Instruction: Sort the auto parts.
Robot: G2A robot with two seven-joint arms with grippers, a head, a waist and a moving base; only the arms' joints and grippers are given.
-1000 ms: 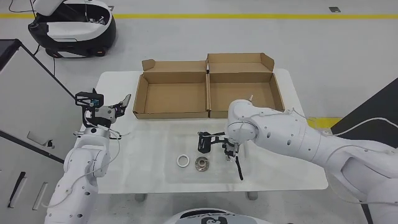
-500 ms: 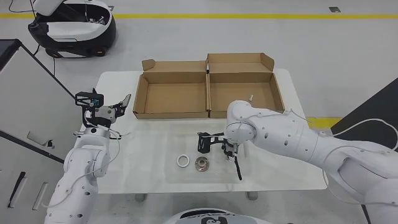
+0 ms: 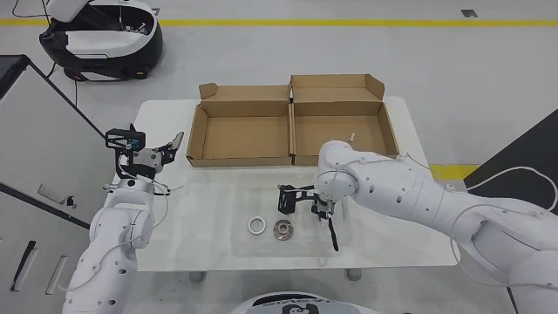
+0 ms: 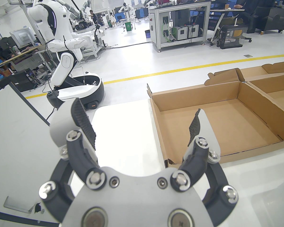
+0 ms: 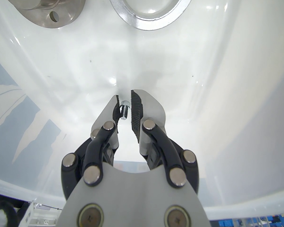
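Right claw (image 5: 125, 96) closes around a small bolt (image 5: 124, 110) near the ring (image 5: 151, 23), likely for boxing; left claw (image 4: 137, 107) gapes, idle.

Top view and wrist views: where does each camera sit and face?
Top view: above the arms, facing down on the table; both arms show.
Left wrist view: behind the open left gripper, facing a cardboard box.
Right wrist view: above the right gripper, closing around a bolt, facing the table.
Shared by top and right wrist: flange.
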